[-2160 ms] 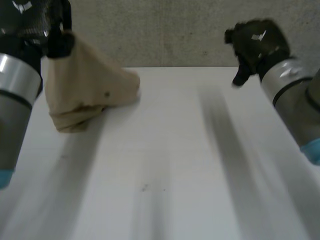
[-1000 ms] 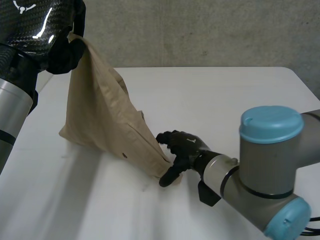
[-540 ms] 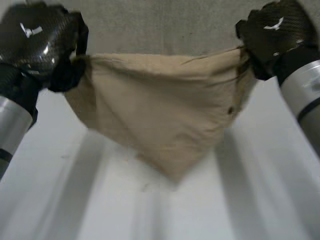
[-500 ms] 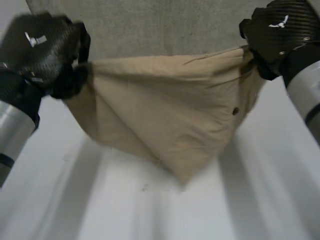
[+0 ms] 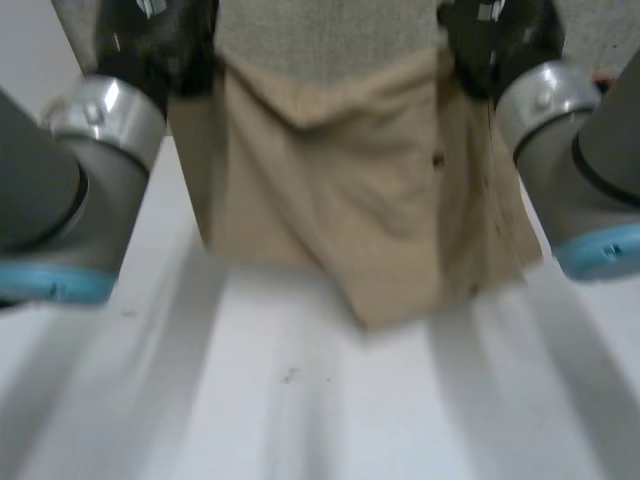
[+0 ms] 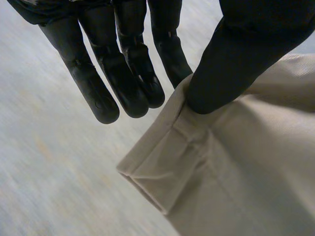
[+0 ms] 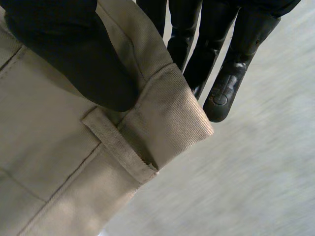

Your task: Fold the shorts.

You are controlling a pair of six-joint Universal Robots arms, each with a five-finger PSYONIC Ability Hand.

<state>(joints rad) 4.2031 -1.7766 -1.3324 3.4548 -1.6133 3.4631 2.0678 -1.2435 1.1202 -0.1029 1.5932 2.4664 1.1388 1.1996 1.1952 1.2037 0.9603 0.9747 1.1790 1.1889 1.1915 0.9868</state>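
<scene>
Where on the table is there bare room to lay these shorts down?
The white table is bare on its near side, from below the hanging shorts toward the camera, between the arms. The far side is crowded: left hand and right hand pinch the top corners, cloth hanging between.

place: robot lab, test bench | cues: bare white table [image 5: 300, 420]; rough grey wall [image 5: 330, 30] (concrete-looking) behind it; industrial-style grey left arm [image 5: 40, 190] and right arm [image 5: 600, 170], light-blue caps
</scene>
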